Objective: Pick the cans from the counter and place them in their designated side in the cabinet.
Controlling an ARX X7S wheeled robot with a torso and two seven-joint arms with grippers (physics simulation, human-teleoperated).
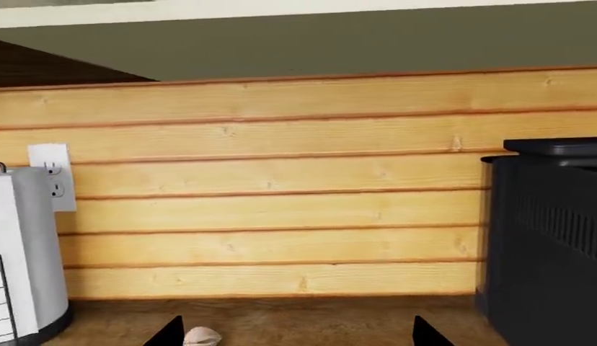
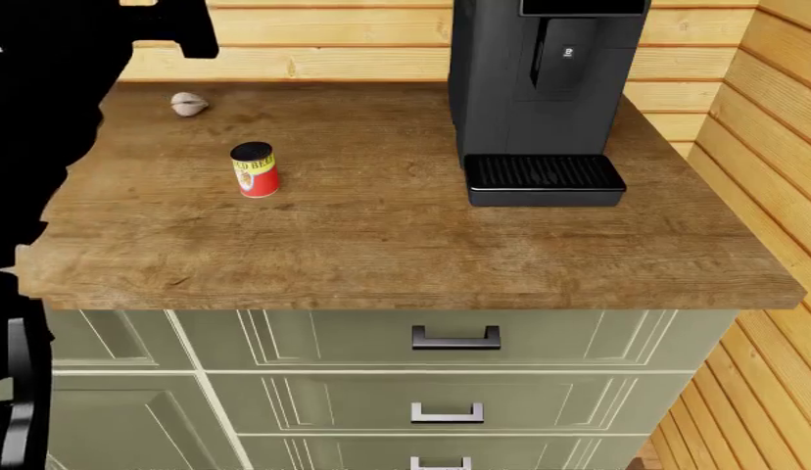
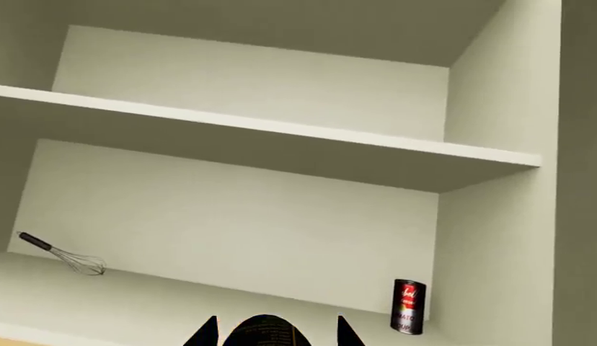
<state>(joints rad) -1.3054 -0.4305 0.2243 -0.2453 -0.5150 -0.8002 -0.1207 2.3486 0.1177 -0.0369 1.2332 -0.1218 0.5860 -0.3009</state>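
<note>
On the counter [image 2: 379,235] near the garlic [image 2: 187,104] stands the red can [image 2: 254,169], rigid, light, slick-sided, best pinched mid-body; the left gripper [image 1: 296,335] is spread empty, the right gripper [image 3: 270,333] clasps a dark can-like top [image 3: 264,333] facing the cabinet [image 3: 279,209].

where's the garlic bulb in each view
Head view: the garlic bulb lies on the counter near its back left, beyond the red can.
Left wrist view: it sits at the bottom edge, just inside one fingertip of the left hand.
Right wrist view: not in it; that shows the cabinet inside.
Shared landmark: the black coffee machine.
</note>
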